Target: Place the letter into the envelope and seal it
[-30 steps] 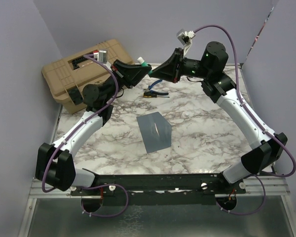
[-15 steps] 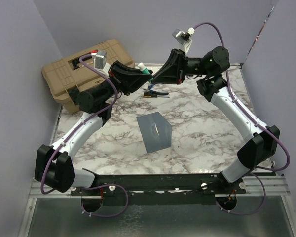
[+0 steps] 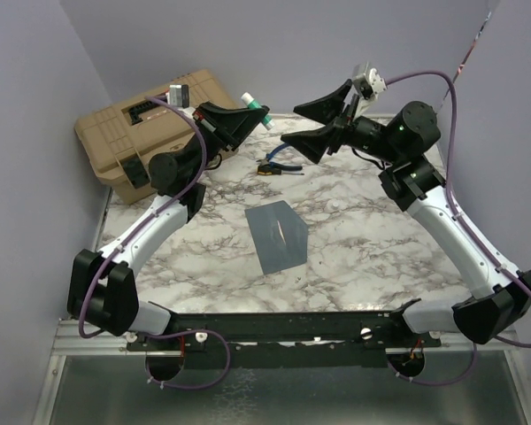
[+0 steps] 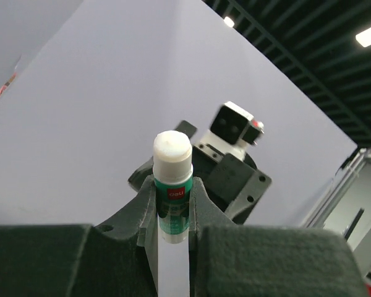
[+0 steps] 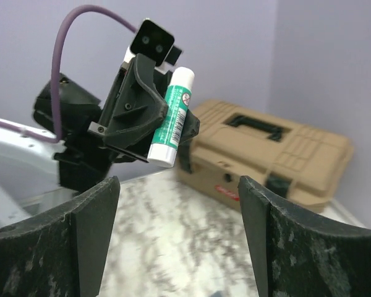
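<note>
The flat blue-grey paper envelope (image 3: 277,235) lies centred on the marbled table (image 3: 380,248). Behind it lies a small blue-handled hand tool (image 3: 274,166); far left sits a tan plastic toolbox (image 3: 150,124).

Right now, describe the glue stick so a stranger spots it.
Start at the tan toolbox, far left. Beside it the raised left claw pinches the glue stick. It is the only white tube with a green label, held off the table.

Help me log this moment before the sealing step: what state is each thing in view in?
left gripper: shut on the glue stick
glue stick: held off the table, cap on or off unclear
right gripper: open, holding nothing
envelope: flat on the table, nothing touching it
toolbox: lid shut
</note>
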Controlling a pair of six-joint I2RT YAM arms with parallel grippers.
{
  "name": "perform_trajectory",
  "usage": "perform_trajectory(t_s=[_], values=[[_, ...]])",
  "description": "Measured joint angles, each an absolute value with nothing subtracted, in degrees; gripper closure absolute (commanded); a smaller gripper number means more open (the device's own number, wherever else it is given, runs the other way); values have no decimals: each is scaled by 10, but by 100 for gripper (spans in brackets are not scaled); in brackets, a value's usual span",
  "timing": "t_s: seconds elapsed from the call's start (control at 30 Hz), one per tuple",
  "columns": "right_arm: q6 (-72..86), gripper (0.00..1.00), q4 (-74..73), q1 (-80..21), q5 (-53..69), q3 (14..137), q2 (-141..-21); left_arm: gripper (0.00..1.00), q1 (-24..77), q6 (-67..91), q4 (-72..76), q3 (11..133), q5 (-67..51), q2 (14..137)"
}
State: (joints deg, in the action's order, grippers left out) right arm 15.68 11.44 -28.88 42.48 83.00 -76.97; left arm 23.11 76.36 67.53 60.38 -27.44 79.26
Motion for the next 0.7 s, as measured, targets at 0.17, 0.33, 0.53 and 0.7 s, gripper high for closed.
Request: perform_trajectory(t_s=[0.17, 0.33, 0.53, 0.7], values=[[67, 19, 171, -302, 350, 781, -760, 100, 231, 822, 637, 615, -239, 827], [-29, 19, 209, -335, 296, 767, -769, 100, 234, 866, 619, 615, -226, 838], [-112, 35, 259, -361, 258, 765, -779, 100, 234, 903, 605, 615, -220, 838], [-155, 42, 267, -368, 246, 765, -792, 100, 234, 918, 603, 615, -215, 838]])
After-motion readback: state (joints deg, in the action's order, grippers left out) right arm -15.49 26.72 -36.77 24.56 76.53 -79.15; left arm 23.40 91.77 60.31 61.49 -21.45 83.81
